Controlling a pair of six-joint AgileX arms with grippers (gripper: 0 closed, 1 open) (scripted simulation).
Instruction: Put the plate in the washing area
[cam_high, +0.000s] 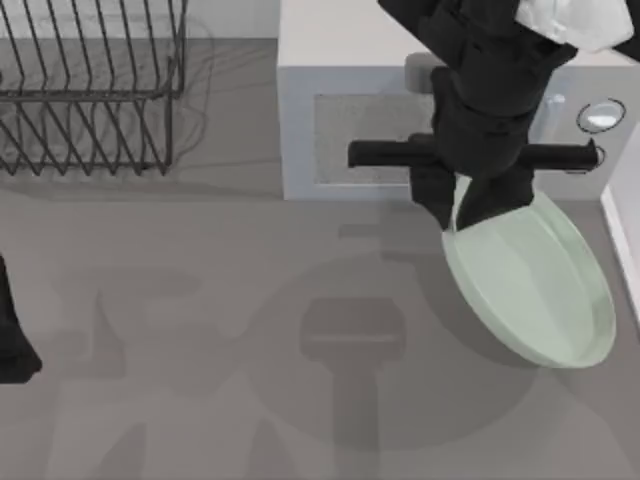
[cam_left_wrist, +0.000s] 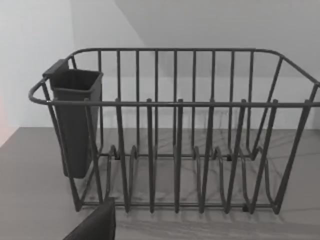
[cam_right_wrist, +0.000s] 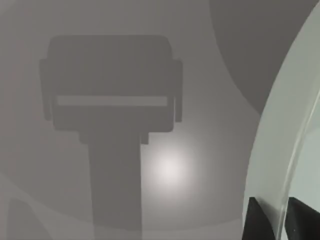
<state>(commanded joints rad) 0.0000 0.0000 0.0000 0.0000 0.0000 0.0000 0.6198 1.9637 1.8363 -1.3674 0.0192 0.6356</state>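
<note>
Right of centre, the right pincer (cam_high: 462, 222) grips the upper-left rim of the tilted plate (cam_high: 535, 290), seemingly lifted off the desk (cam_high: 200, 330). Microwave (cam_high: 340, 110) behind; rack (cam_high: 90, 85) upper left; left arm (cam_high: 12, 340) at left edge.

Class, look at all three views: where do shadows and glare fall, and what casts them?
Top view: the right gripper holds the round pale mint-green plate lifted and tilted; something fixed overhead throws a gripper-shaped shadow inside a wide round one on the grey table. Right wrist view: the same shadow, plus a soft bright glare spot on the table. Left wrist view: the black wire dish rack casts faint lines.
</note>
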